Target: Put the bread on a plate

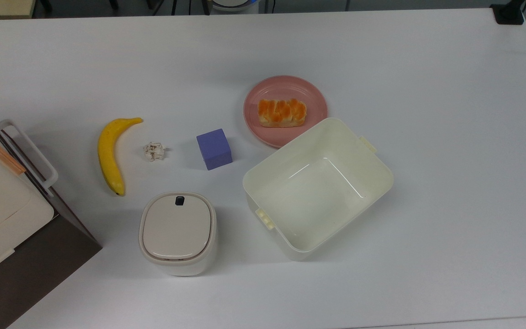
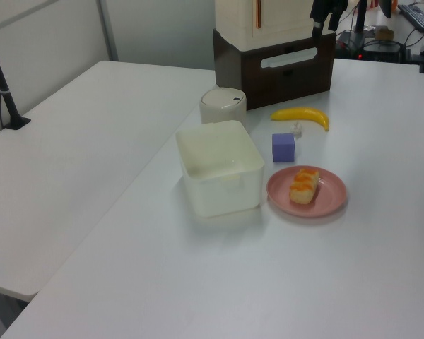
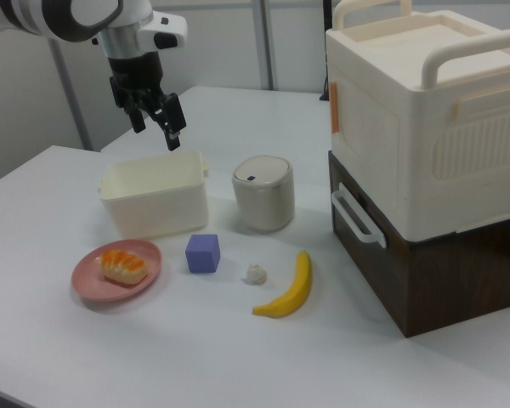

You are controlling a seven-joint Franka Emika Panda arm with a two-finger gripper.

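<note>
The bread lies flat on the pink plate, its long axis running left-right in the top view. In the right view, going left to right: the plate with the bread, then the claw, open and empty, raised above the cream tub on the counter.
</note>
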